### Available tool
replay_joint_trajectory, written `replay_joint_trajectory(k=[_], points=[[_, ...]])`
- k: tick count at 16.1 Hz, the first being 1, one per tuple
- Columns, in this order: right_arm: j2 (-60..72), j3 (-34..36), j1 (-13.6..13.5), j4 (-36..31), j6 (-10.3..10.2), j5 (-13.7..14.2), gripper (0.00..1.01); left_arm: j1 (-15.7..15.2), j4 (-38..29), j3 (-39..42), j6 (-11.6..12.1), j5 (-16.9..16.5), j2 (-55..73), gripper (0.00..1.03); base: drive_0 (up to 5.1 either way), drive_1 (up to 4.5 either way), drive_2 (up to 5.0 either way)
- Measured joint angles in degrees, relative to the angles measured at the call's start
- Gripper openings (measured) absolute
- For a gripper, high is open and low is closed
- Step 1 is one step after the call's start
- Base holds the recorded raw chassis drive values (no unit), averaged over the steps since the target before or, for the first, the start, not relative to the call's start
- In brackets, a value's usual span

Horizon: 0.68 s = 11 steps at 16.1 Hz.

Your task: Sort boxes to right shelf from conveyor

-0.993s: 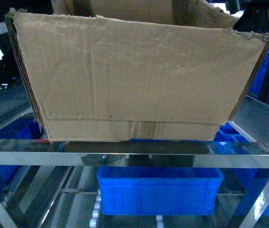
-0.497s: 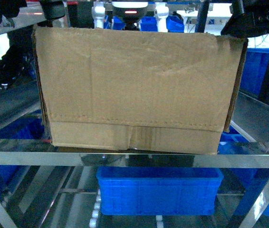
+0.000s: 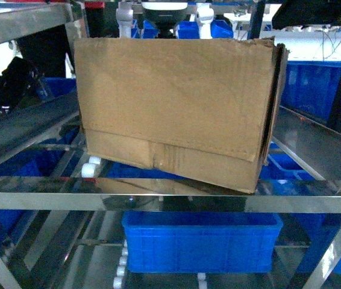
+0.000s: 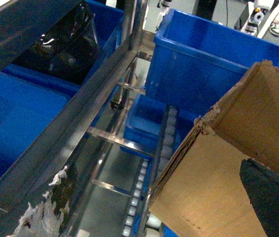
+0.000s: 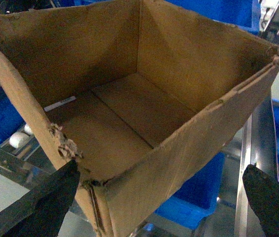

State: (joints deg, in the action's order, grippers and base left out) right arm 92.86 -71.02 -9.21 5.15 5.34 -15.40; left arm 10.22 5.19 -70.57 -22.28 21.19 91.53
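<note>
The brown cardboard box (image 3: 176, 114) lies aslant on the steel right shelf (image 3: 170, 201), its right near corner low and its left end over the white rollers (image 3: 89, 170). In the right wrist view my right gripper (image 5: 160, 168) is open, with its black fingers (image 5: 41, 202) either side of the near torn corner of the empty box (image 5: 115, 123). In the left wrist view my left gripper (image 4: 154, 170) is open too. One finger (image 4: 272, 197) shows in front of the box wall (image 4: 213, 187), the other over the rack. The conveyor is out of view.
A blue plastic bin (image 3: 200, 241) stands on the rack level below the box, and more blue bins (image 4: 203, 64) stand behind and beside it. Slanted steel boards (image 3: 315, 141) and posts flank the box. A dark part of the right arm (image 3: 315, 12) hangs at the top right.
The box has slid deeper onto the shelf and turned, its left end now farther back. The dark arm parts over its top edge have drawn away from it.
</note>
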Motion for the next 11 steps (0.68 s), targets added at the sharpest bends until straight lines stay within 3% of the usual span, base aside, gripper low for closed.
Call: replay_joint_trajectory(k=[4,11], points=[[-9.8,6.6,0.3,9.2,-4.2,0.4,0.98,-0.5,6.0,7.2,-4.1,-2.6,-10.6,0.98,0.0,0.00,0.0],[-18.5,14.1,1.2,18.5,-4.5,3.3,0.98,-4.2,11.3,12.3,-4.3,-3.7,-19.5,0.98,0.0,0.00,0.0]])
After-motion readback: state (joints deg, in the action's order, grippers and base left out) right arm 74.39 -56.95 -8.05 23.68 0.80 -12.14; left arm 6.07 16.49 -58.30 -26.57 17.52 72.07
